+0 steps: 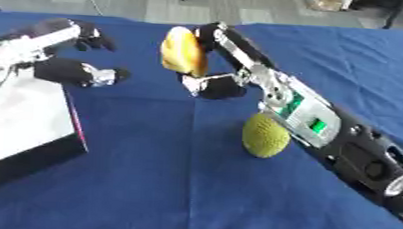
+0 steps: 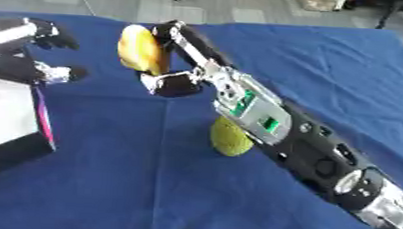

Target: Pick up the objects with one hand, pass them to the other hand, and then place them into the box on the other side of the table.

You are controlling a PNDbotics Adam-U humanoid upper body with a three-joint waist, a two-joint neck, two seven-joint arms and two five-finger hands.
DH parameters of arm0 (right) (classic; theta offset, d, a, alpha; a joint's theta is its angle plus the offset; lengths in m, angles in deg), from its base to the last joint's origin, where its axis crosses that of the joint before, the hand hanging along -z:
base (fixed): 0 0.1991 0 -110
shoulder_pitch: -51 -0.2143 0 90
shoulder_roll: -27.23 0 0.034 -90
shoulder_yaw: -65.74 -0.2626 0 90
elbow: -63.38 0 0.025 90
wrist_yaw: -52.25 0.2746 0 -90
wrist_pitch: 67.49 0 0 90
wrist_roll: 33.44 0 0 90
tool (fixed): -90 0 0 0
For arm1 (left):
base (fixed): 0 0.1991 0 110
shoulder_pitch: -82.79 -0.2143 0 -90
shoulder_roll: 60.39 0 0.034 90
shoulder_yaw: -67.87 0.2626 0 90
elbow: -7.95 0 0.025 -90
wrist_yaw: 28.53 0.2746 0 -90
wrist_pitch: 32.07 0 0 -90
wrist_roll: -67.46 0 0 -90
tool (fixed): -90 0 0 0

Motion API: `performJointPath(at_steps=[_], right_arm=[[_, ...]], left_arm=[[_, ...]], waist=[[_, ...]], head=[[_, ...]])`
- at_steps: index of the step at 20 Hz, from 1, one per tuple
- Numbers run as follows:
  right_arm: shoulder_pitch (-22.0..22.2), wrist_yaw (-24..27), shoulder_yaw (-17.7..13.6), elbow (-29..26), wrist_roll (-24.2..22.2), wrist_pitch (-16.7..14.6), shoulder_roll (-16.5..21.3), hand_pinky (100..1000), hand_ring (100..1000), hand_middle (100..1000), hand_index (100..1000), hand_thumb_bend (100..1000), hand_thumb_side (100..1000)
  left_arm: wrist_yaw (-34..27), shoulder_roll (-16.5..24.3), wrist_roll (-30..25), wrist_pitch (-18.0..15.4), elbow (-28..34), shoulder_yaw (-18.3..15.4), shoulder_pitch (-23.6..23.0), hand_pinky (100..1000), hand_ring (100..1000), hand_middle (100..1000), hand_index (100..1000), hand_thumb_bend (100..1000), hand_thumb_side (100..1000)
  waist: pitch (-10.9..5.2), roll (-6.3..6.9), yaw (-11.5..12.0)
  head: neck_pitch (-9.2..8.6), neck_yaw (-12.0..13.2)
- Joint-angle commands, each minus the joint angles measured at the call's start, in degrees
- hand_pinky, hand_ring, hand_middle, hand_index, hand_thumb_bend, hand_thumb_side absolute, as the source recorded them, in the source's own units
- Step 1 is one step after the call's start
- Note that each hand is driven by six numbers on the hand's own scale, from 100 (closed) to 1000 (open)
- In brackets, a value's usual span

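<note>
My right hand is raised over the middle of the blue table, its fingers and thumb curled round a yellow-orange oval object. My left hand hovers at the upper left, fingers spread open and empty, a short gap to the left of the held object. A bumpy green-yellow ball rests on the cloth beside my right forearm. The box, white on top with dark sides, stands at the left edge under my left arm.
The blue tablecloth covers the whole table. Grey floor and chair legs show beyond the far edge.
</note>
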Motion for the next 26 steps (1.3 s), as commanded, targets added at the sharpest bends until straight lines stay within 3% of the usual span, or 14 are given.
performJointPath(at_steps=[1, 26], right_arm=[[-1.23, -1.92, -0.09, -0.32, -0.16, -0.52, 0.36, 693, 694, 512, 595, 100, 100], [-2.18, -11.62, 0.77, 2.59, 0.22, -2.5, -0.51, 687, 666, 503, 591, 148, 100]], left_arm=[[0.59, -0.39, -0.47, 0.3, -0.03, -0.28, 1.44, 902, 874, 834, 801, 526, 628], [-4.5, -4.35, -7.8, 4.94, 6.66, 0.09, 1.01, 929, 886, 842, 792, 524, 721]], waist=[[0.22, 0.53, 0.16], [1.35, 0.42, 0.93]], head=[[0.32, 0.67], [0.32, 0.96]])
